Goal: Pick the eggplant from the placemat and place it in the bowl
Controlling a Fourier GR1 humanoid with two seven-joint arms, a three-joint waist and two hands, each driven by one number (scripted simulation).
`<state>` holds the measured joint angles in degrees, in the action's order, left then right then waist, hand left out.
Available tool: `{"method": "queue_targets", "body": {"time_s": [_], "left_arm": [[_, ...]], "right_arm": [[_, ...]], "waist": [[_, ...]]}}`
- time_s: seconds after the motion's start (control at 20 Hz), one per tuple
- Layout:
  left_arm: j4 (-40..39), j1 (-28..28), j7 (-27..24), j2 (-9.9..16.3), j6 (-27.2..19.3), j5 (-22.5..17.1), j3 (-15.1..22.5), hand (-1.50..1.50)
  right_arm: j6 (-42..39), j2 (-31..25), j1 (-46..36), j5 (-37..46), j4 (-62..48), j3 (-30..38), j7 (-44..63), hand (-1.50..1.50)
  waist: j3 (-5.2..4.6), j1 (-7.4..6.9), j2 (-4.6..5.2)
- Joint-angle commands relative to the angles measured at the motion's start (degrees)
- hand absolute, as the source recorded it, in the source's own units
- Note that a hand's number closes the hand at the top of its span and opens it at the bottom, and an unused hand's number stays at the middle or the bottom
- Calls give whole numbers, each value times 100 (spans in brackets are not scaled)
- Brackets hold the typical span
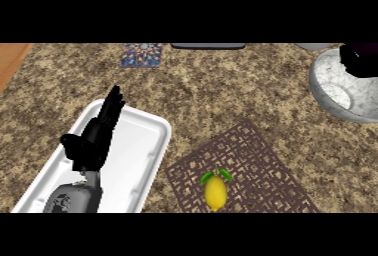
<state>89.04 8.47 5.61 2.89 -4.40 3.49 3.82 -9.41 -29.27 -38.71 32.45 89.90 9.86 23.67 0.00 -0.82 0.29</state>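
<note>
The brown woven placemat (251,165) lies at the lower middle of the counter, and only a yellow lemon (215,192) rests on its near part. No eggplant lies on it. The marbled grey bowl (334,95) stands at the right edge. Over the bowl's far rim, at the top right corner, hangs a dark black-purple shape (362,59) that looks like my right hand, perhaps with the eggplant in it; the two cannot be told apart. My left hand (94,140) is open with fingers straight, above the white tray.
A white rectangular tray (140,160) sits at the lower left under my left forearm. A small patterned blue card (142,54) and a dark flat object (208,46) lie at the counter's far edge. A wooden strip (11,60) runs along the far left.
</note>
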Motion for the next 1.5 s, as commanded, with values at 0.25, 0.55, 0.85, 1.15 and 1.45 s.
{"method": "queue_targets", "body": {"time_s": [0.25, 0.55, 0.85, 1.15, 1.45], "left_arm": [[-234, 227, -52, 93, 115, -109, -226, 0], [-120, 61, -46, -70, -40, 60, -48, 0], [250, -371, -152, 21, 190, -19, 61, 0], [-330, 160, -248, -5, 154, -28, -116, 0], [121, -74, -101, 122, 327, -207, -172, 0]], "right_arm": [[727, -534, -573, 607, -2670, 314, -1490, 150], [1716, -608, -541, 861, -4499, 526, -2828, 150], [1381, -812, -584, 744, -5832, 676, -3544, 150], [711, -920, -758, 275, -6860, 1085, -4385, -150], [735, -862, -922, -248, -7150, 1605, -5305, -150]], "waist": [[1, -4, 5], [6, -42, 17], [10, -101, 16], [16, -102, 70], [19, -140, 50]]}}
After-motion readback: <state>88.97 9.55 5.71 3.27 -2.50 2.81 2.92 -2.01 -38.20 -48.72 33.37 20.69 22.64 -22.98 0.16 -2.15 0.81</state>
